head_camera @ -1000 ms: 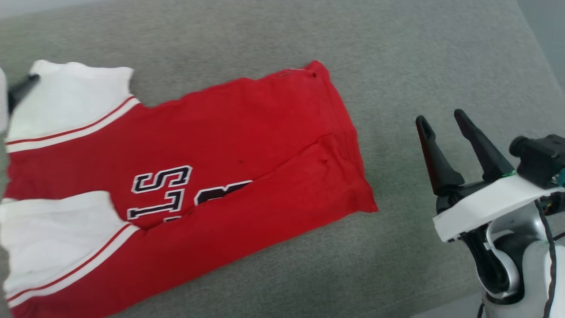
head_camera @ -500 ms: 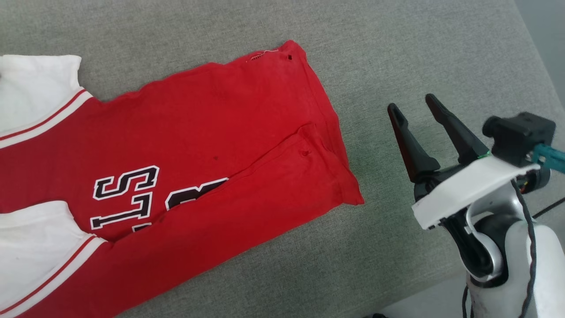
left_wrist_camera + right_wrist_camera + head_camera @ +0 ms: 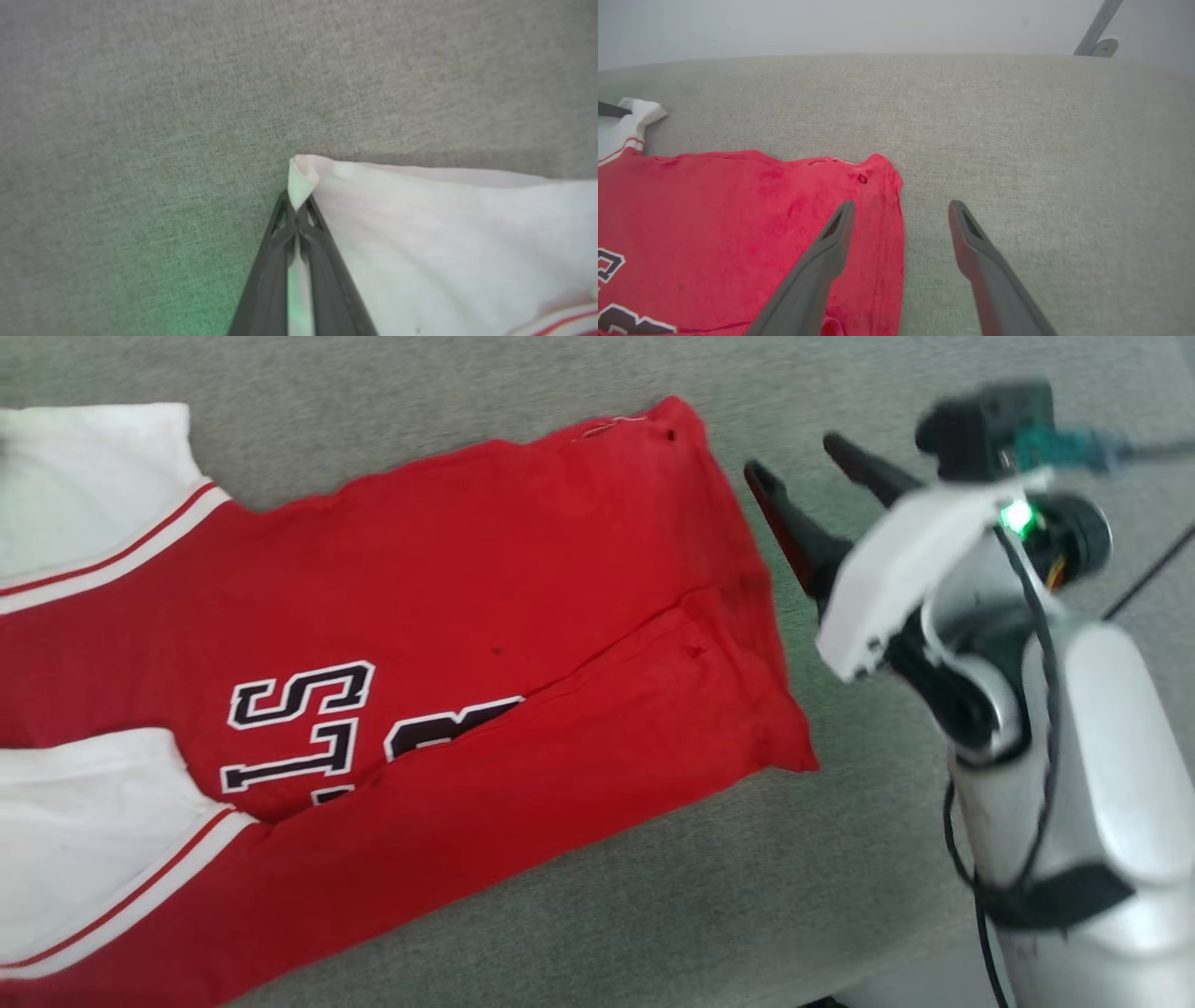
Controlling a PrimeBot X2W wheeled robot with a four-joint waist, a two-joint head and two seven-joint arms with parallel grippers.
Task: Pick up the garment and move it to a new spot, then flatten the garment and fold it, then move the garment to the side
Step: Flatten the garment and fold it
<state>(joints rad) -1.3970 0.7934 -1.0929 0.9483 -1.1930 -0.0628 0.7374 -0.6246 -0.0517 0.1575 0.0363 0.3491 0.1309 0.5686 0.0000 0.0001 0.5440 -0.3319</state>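
- The right gripper [image 3: 792, 455] has closed in on the garment [image 3: 467, 616]. Half a second ago it hung well clear of the hem; now its nearer finger is just beside the hem's far corner.
- The head camera has shifted too, so the whole picture sits differently; the garment's fold looks unchanged.
- A second ago one dark finger of the left gripper [image 3: 295, 210] showed beside the white sleeve; its jaws are now pressed together on that sleeve's [image 3: 444, 242] corner, a small tuft of white cloth sticking out past the tips.
- The right gripper's [image 3: 901, 205] jaws stand wide apart, holding nothing. One finger is over red cloth [image 3: 738, 210], the other over bare grey fabric surface [image 3: 1017, 140], with the hem edge running between them.
- The garment lies flat on the grey surface, one long side folded over part of the black lettering.
- Far beyond the right jaws a grey metal leg [image 3: 1099, 28] stands against a pale wall.
- A green light [image 3: 1016, 515] glows on the right wrist.
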